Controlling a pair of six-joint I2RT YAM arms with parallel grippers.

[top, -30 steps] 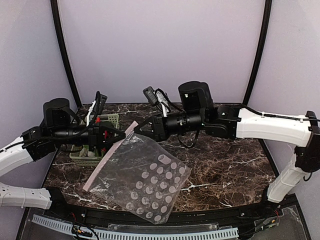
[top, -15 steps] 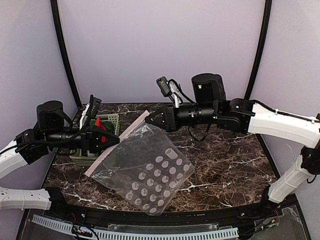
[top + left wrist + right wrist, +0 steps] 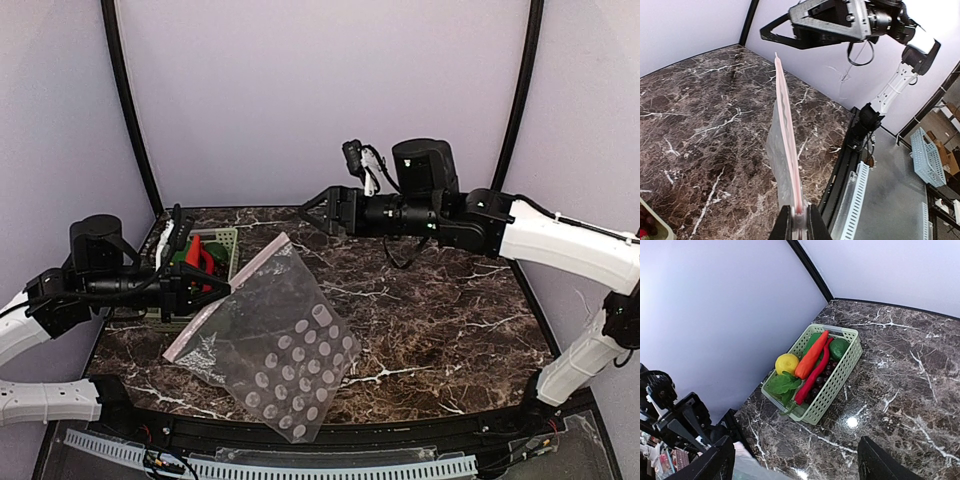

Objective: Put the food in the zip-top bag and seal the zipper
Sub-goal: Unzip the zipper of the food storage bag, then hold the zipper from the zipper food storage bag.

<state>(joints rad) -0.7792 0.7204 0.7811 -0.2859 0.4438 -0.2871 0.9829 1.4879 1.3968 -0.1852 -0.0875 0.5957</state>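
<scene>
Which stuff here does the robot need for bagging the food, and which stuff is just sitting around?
Needed for the job: zip-top bag, its zipper, lemon, red chili, leafy vegetable.

Just there: green mesh basket that the food sits in, marble table.

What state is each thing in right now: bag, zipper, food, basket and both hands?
zip-top bag: held up by its mouth edge, no food inside.
zipper: pinched at one end; sealed or not, cannot tell.
food: all lying in the basket.
basket: upright, filled.
left hand: shut on the zipper edge.
right hand: open, empty, clear of the bag.
</scene>
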